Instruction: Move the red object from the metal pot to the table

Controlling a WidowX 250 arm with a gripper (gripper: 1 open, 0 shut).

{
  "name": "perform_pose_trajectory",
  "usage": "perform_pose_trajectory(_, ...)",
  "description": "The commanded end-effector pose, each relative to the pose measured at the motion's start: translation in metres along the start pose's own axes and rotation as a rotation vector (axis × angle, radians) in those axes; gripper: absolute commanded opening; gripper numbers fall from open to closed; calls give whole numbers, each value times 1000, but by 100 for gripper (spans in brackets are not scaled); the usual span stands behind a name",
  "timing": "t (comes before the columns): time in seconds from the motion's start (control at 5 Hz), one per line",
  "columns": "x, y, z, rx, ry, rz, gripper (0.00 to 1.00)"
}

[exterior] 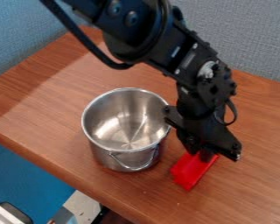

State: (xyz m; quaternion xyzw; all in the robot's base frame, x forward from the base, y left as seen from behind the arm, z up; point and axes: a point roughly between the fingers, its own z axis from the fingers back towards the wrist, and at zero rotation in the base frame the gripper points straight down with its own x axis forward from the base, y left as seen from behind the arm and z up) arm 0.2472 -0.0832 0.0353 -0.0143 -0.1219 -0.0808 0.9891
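From the one camera view I see the red object [192, 170] lying on the table [60, 79], just right of the metal pot [127, 129] and near the table's front edge. My gripper [206, 154] points down onto the block's upper end; I cannot tell how wide its jaws stand.

- A blue-grey wall [38, 35] is rising behind the scene, well up and to the left of the jaws.
- A blue surface [25, 179] is showing low at the left of the jaws.
- A pale, boxy item [81, 208], too blurred to identify, is sitting below and left of the jaws.
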Motion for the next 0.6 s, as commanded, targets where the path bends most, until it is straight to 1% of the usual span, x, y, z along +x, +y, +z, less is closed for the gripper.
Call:
perform_pose_trajectory(0.0,-90,19,-26,68,321,13,100)
perform_pose_trajectory(0.4,-99,21,-24,75,363,18,100)
